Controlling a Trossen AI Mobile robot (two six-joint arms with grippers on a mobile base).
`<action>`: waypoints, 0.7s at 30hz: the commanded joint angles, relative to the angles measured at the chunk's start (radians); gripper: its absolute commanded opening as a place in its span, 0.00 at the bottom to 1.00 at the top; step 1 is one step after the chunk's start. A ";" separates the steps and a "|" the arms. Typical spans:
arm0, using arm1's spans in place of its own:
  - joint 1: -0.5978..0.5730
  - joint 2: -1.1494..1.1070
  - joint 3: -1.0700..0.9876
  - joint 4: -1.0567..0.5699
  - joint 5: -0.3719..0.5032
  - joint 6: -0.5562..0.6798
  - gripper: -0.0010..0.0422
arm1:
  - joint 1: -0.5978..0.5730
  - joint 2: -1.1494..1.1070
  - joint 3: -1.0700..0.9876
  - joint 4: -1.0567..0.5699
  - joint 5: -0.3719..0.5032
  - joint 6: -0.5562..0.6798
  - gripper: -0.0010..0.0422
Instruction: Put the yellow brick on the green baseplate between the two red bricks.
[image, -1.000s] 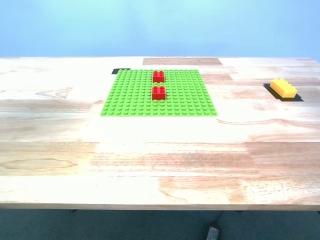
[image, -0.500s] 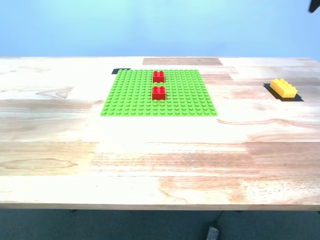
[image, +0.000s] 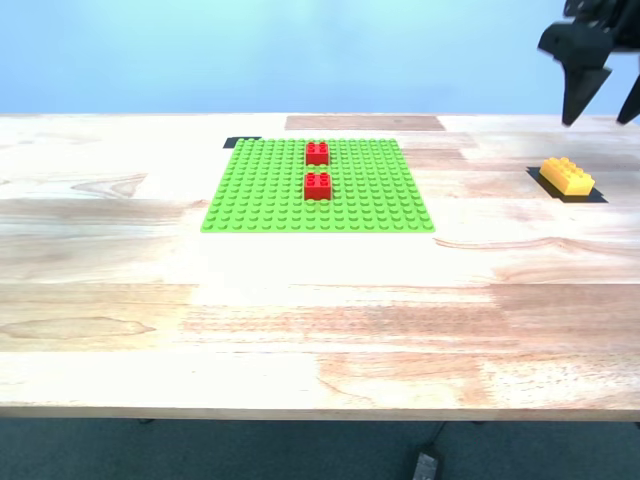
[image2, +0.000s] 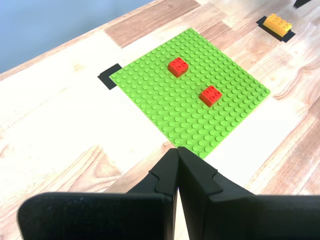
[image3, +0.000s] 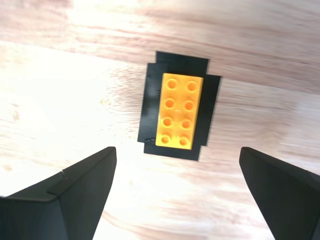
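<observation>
Where black tape lies, yellow brick (image3: 178, 111): oblong, eight studs.

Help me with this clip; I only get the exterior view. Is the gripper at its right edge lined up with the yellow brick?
Observer: Yes. The second wrist view shows my second gripper open, with the yellow brick centred ahead between its fingers, untouched.
Operator: I see no other gripper. Where is it?
Observer: My first gripper is shut and empty, and its camera looks over the green baseplate.
</observation>
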 joint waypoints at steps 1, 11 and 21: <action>0.000 0.000 0.000 -0.001 0.000 0.000 0.02 | -0.001 0.018 -0.039 0.064 0.000 -0.001 0.78; 0.000 -0.004 0.000 -0.002 0.000 0.000 0.02 | -0.008 0.127 -0.057 0.142 0.007 -0.006 0.78; 0.000 -0.014 0.000 0.004 0.000 0.000 0.02 | -0.008 0.143 -0.082 0.203 0.008 0.002 0.68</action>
